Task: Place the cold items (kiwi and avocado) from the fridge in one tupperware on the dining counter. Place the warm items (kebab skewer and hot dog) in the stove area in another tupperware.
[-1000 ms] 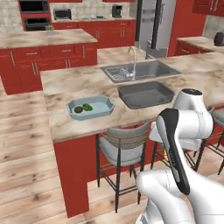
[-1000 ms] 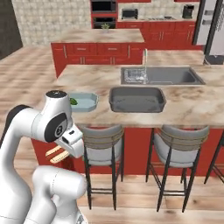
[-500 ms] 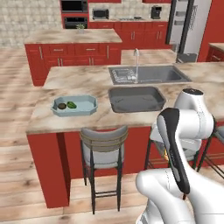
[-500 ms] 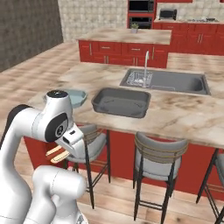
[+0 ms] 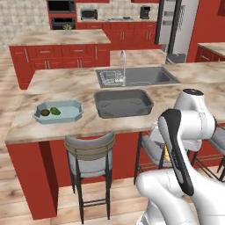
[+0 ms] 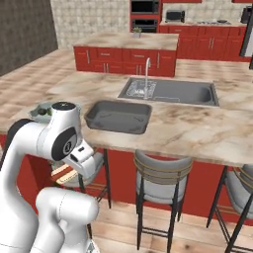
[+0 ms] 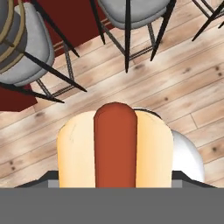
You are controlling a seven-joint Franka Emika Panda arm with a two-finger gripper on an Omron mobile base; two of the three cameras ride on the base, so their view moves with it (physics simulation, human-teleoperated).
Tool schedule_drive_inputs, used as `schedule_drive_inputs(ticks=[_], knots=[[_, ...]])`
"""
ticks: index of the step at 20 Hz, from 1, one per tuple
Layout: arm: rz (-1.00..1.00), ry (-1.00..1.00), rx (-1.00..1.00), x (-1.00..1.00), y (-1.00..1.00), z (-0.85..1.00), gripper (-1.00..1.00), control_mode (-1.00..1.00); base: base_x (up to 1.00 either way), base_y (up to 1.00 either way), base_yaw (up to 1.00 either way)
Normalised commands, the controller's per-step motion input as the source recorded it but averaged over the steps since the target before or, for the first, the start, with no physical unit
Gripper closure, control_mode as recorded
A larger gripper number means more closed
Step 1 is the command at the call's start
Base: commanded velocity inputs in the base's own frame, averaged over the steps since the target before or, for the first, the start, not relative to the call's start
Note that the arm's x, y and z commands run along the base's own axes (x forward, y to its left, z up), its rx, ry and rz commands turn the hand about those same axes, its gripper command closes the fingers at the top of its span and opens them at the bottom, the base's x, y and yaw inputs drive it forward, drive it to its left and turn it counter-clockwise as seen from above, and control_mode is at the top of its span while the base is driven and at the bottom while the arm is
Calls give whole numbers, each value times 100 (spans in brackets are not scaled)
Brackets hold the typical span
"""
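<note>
A hot dog [image 7: 116, 148], a brown sausage in a pale bun, fills the lower middle of the hand view, and my gripper is shut on it. In the right base view the gripper [image 6: 66, 173] hangs low beside my body, below counter height, with the hot dog [image 6: 62, 174] sticking out. On the dining counter lies a light blue tupperware [image 5: 70, 113] holding the kiwi [image 5: 45, 112] and the avocado [image 5: 55, 110]. Right of it stands a dark grey tupperware [image 5: 123, 102], also seen as [image 6: 118, 116], with nothing visible inside.
Grey bar stools [image 5: 90, 151] [image 6: 160, 173] stand against the red counter front, between me and the counter. A sink [image 5: 136, 77] with a tap lies behind the grey tupperware. The fridge [image 5: 178, 26] is at the back right. Wooden floor [image 7: 175, 87] lies under the hand.
Both base views have shifted, so the base has driven: the counter with its two tupperwares sits further left. The hot dog has stayed in the gripper.
</note>
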Motion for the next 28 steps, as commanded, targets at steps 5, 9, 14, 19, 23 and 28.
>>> schedule_drive_inputs(ticks=[5, 9, 14, 19, 23, 28], knots=[[0, 0, 0, 0, 0, 0, 100, 100, 79, 10, -19], [0, 0, 0, 0, 0, 0, 100, 100, 31, 20, -9], [0, 0, 0, 0, 0, 0, 100, 100, 51, 39, -7], [0, 0, 0, 0, 0, 0, 100, 100, 51, 43, -9], [0, 0, 0, 0, 0, 0, 100, 100, 49, 12, -1], [0, 3, 0, 20, 2, 0, 100, -100, 26, 0, 0]])
